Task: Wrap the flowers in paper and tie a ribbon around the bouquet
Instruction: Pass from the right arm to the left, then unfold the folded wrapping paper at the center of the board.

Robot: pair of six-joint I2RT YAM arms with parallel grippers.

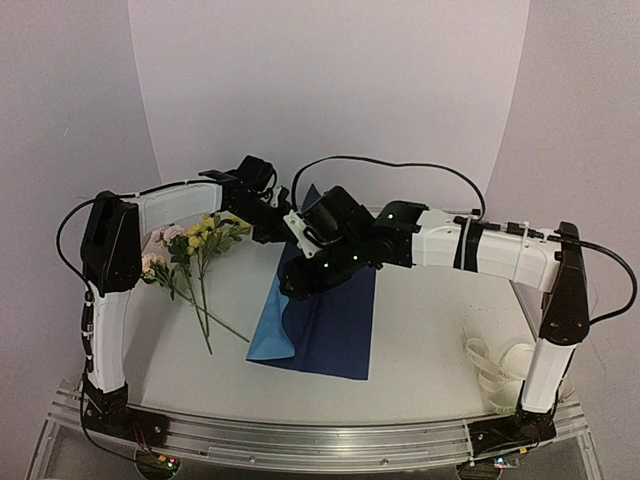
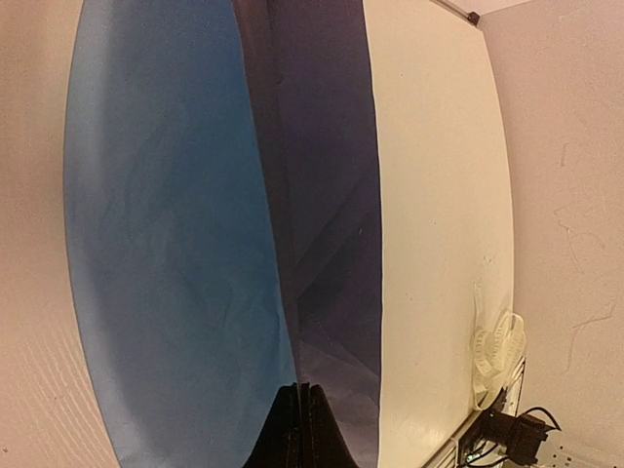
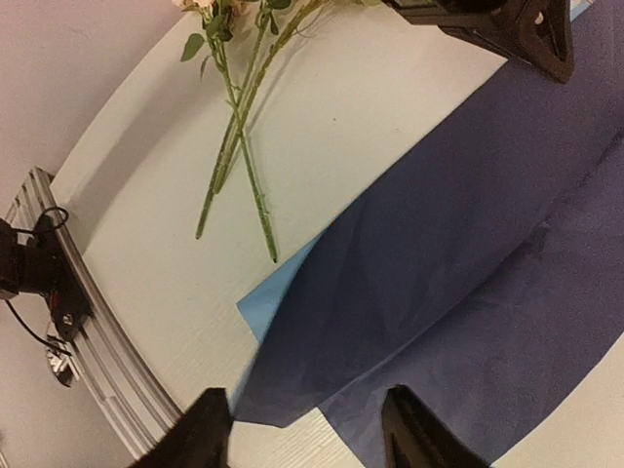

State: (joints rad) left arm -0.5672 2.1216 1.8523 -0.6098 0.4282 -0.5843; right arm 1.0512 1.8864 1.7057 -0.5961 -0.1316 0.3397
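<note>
Blue paper point(image 1: 330, 320) lies in the middle of the bench point(image 1: 430, 310), folded over so its darker reverse covers most of the lighter face. The flowers point(image 1: 195, 250) lie beside its left edge, not on it. The left gripper point(image 2: 302, 424) is closed at the sheet's far end, apparently pinching the paper where the 2 shades meet. The right gripper point(image 3: 307, 434) hangs open just above the sheet's left side, holding nothing.

A pull from 1 pinched point could crease or tear the thin sheet, or drag it askew, away from the stems. The open gripper could also snag the loose flap.

The fingertips hide the pinch itself. The blossoms are cut off in the right wrist view. The ribbon point(image 1: 495, 365), by the right arm's base, is a pale tangle that is hard to read.
</note>
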